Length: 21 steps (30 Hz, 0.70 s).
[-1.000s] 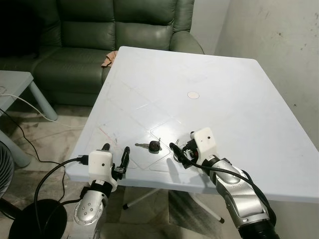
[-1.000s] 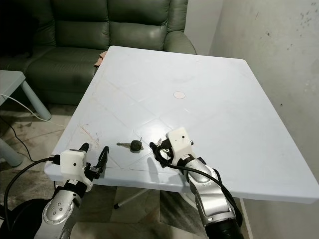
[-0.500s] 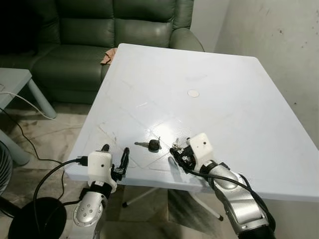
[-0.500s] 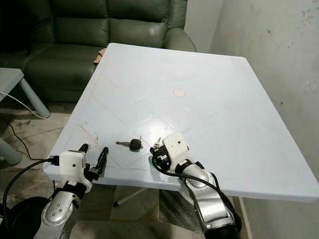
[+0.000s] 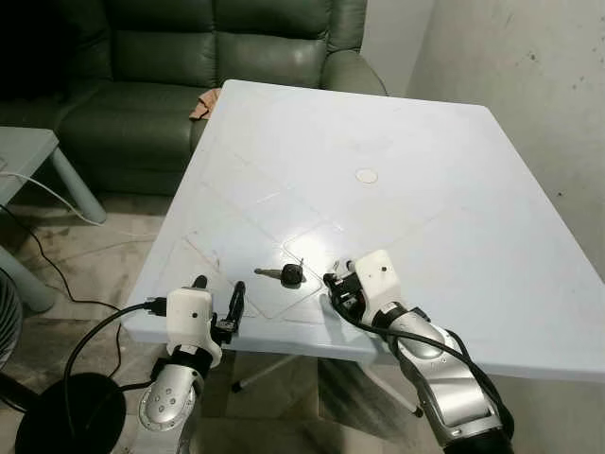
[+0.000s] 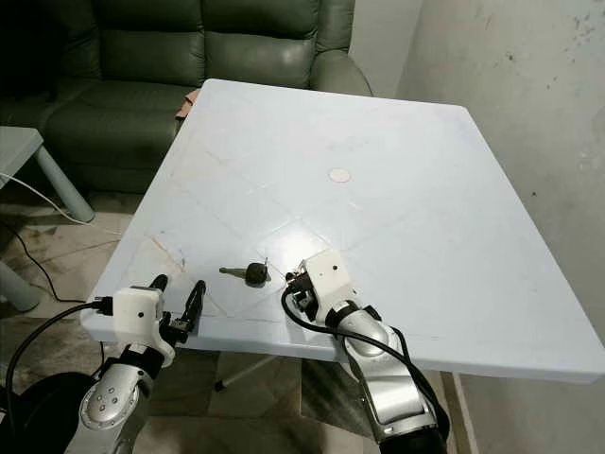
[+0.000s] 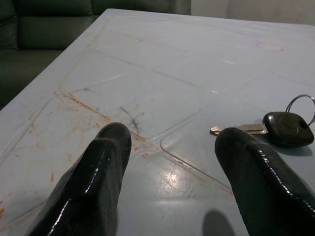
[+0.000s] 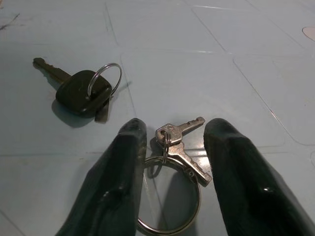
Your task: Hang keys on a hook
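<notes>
A small bunch of silver keys on a ring (image 8: 173,146) lies on the white table (image 5: 425,189) near its front edge. My right gripper (image 8: 171,162) is open and low over the table, with one finger on each side of that ring. A black-headed key with its own ring (image 5: 286,275) lies just to the left of it, also seen as the black key (image 7: 284,129) ahead of my left gripper. My left gripper (image 5: 219,303) is open at the table's front left edge, with nothing between its fingers.
A green sofa (image 5: 189,57) stands behind the table, with a tan cloth (image 5: 202,110) on its seat edge. A grey side table (image 5: 28,156) and a cable on the floor are at the left. A bare wall runs along the right. A round mark (image 5: 366,176) is on the tabletop.
My right gripper has slid a little left, so its fingers now straddle the silver keys. The left arm has stayed put. The camera shifted slightly.
</notes>
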Tool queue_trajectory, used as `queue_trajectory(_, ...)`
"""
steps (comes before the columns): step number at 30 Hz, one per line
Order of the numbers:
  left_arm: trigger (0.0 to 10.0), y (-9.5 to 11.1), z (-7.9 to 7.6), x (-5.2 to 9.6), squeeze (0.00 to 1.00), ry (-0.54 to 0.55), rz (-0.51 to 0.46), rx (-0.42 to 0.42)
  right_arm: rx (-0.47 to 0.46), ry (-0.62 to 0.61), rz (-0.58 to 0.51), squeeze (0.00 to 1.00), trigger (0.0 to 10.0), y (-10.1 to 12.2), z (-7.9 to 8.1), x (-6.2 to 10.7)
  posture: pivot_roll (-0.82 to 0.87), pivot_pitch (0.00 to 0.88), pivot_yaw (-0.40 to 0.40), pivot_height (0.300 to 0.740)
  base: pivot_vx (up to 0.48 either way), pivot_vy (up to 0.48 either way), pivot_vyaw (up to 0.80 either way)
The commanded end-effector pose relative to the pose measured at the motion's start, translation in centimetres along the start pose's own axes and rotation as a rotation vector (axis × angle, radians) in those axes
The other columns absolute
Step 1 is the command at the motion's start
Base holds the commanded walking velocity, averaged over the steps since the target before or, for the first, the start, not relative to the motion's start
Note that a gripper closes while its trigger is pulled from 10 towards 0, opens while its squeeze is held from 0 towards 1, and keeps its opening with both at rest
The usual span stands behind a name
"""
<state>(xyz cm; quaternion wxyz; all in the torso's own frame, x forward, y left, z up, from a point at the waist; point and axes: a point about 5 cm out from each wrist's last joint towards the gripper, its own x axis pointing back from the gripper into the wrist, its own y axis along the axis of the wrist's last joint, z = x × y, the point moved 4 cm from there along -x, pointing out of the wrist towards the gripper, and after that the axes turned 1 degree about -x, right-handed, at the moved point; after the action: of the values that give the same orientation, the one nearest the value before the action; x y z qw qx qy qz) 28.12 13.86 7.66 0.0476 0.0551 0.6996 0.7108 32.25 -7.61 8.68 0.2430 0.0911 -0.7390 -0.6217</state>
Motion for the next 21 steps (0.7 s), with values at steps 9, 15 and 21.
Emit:
queue_trajectory(9, 10.0, 0.1, 0.0, 0.1, 0.0, 0.001, 0.005, -0.012, -0.027, -0.001, 0.068, 0.0, 10.0, -0.8, 0.9, -0.6, 0.0, 0.081, -0.066, 0.74, 0.0, 0.0, 0.0)
queue_trajectory(15, 10.0, 0.2, 0.2, 0.0, 0.0, 0.002, 0.006, -0.021, -0.052, -0.034, 0.069, 0.0, 10.0, -0.9, 1.0, -1.1, 0.01, 0.075, -0.061, 0.74, 0.0, 0.0, 0.0)
queue_trajectory(21, 10.0, 0.2, 0.2, 0.1, 0.0, 0.005, 0.007, -0.022, -0.04, -0.076, 0.05, 0.0, 8.0, -0.5, 0.5, -1.1, 0.01, 0.074, -0.063, 0.74, 0.0, 0.0, 0.0)
